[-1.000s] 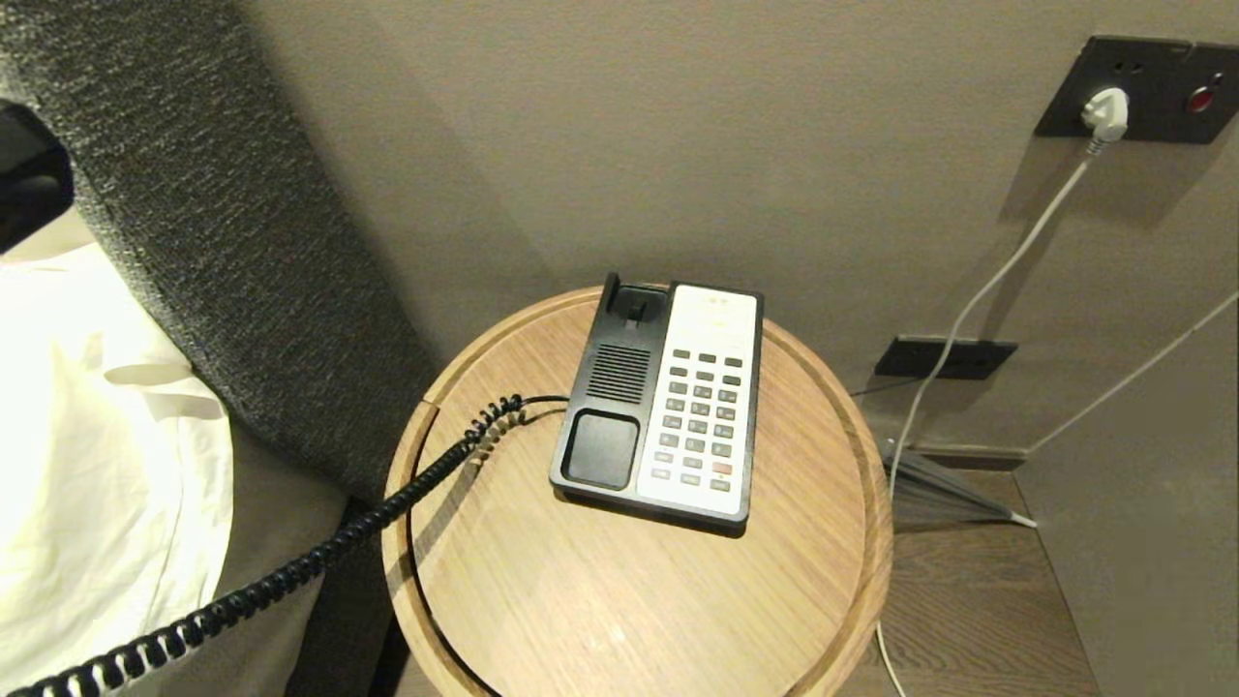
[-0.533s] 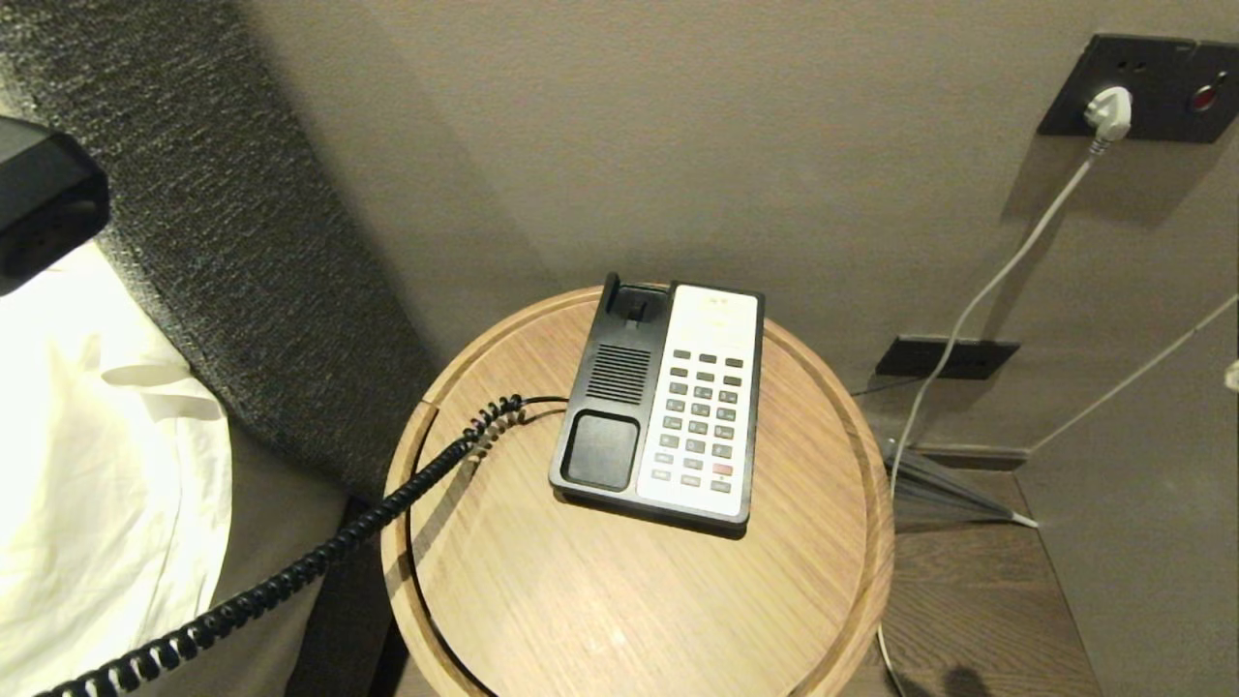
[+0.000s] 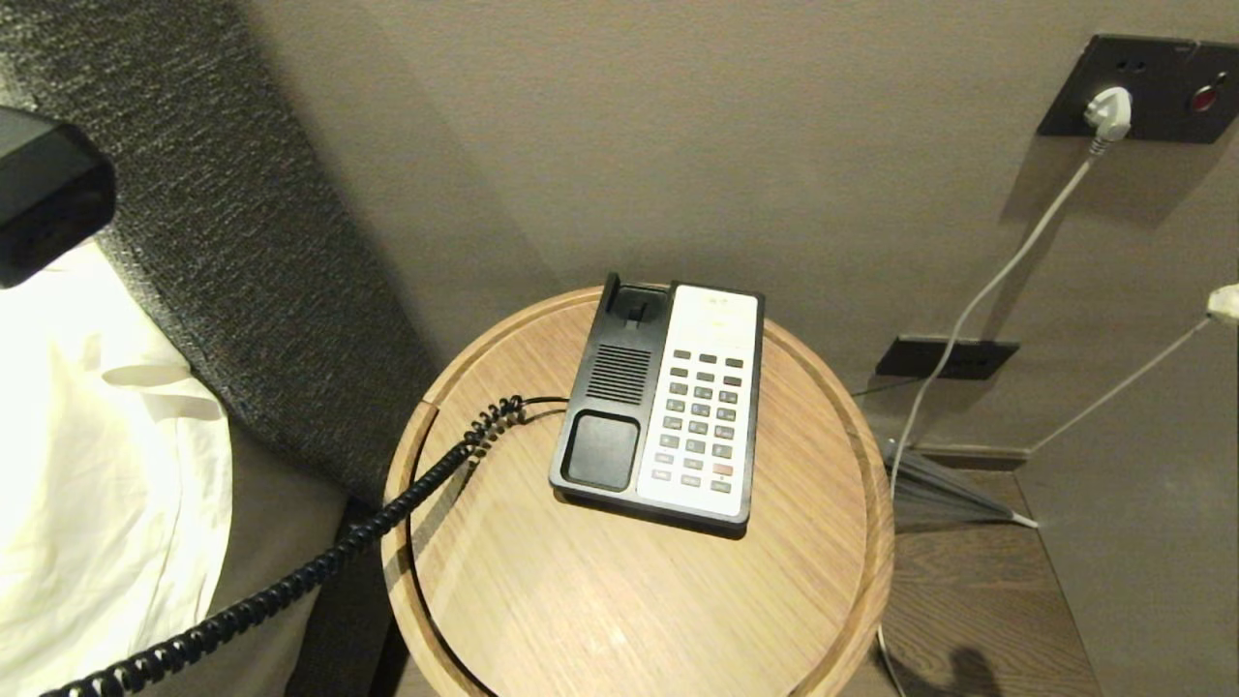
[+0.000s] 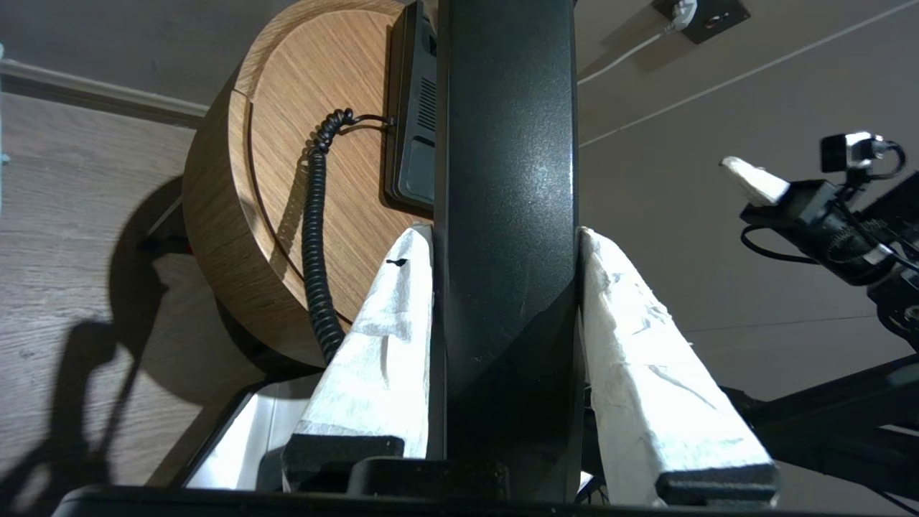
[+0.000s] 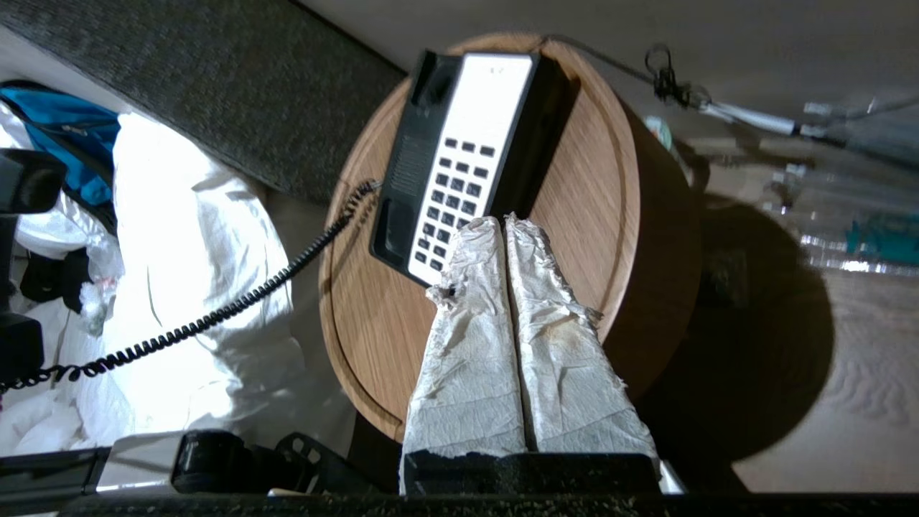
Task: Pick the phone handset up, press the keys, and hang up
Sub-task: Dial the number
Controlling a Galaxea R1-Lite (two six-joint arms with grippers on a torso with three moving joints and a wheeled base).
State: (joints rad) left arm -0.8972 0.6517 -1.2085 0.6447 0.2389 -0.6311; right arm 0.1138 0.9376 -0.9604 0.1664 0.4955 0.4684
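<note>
The glossy black phone handset (image 4: 506,179) is clamped between the white-wrapped fingers of my left gripper (image 4: 505,233), held in the air left of the table. One end of the handset (image 3: 44,194) shows at the head view's left edge. Its coiled cord (image 3: 319,571) runs down to the black-and-white phone base (image 3: 663,402), whose cradle is empty. My right gripper (image 5: 502,221) is shut with nothing in it. It hangs in the air right of the table, its tips pointing toward the phone. Only its white tip (image 3: 1224,302) reaches the head view's right edge.
The phone stands on a round wooden side table (image 3: 619,600) with a raised rim. A bed with white sheets (image 3: 97,436) and a grey headboard (image 3: 242,242) lie to the left. A white plug (image 3: 1108,111) and its cable hang on the wall to the right.
The right gripper's white tip has come into the head view at the right edge, with its shadow on the floor. The handset end has shifted slightly inward at the left edge.
</note>
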